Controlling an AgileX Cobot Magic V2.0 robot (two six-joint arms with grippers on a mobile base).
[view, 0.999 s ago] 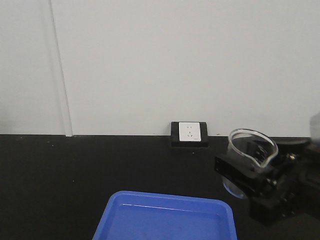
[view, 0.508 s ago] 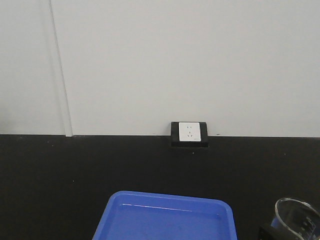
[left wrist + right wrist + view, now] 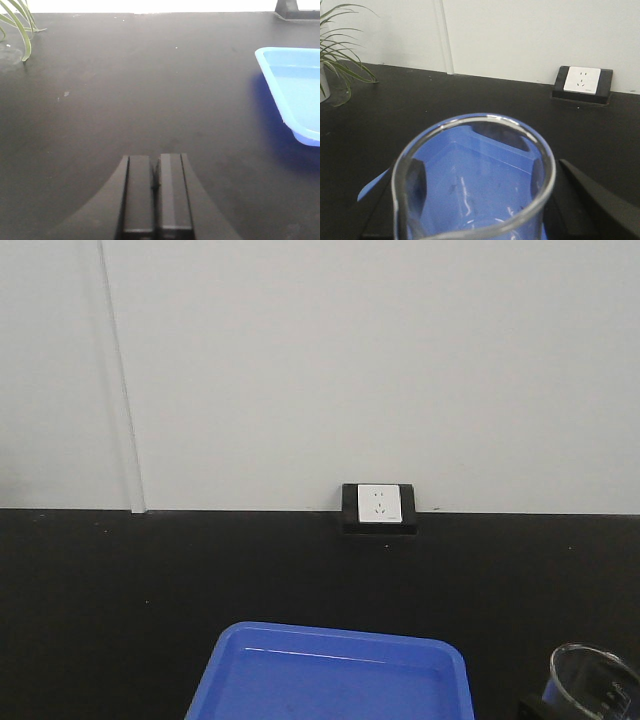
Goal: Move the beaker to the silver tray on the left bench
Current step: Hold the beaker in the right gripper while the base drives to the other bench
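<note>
I see the black tabletop [image 3: 125, 90] carrying the blue tray [image 3: 340, 680]. My right end effector [image 3: 475, 210] grips the beaker [image 3: 595, 685] just right of that tray. My left end effector [image 3: 152, 200] is pinched closed and empty.

This is a laboratory: a clear cylindrical glass beaker [image 3: 470, 175] sits between the fingers of the right gripper [image 3: 480, 210]. A blue rectangular plastic tray [image 3: 340, 680] lies below it, and a matte black bench top [image 3: 395, 110] with a white wall socket [image 3: 582, 80] is ahead.

front: faces wall [image 3: 350, 360] | 2 wrists: low, close | shared: blue tray [image 3: 340, 675], seemingly
</note>
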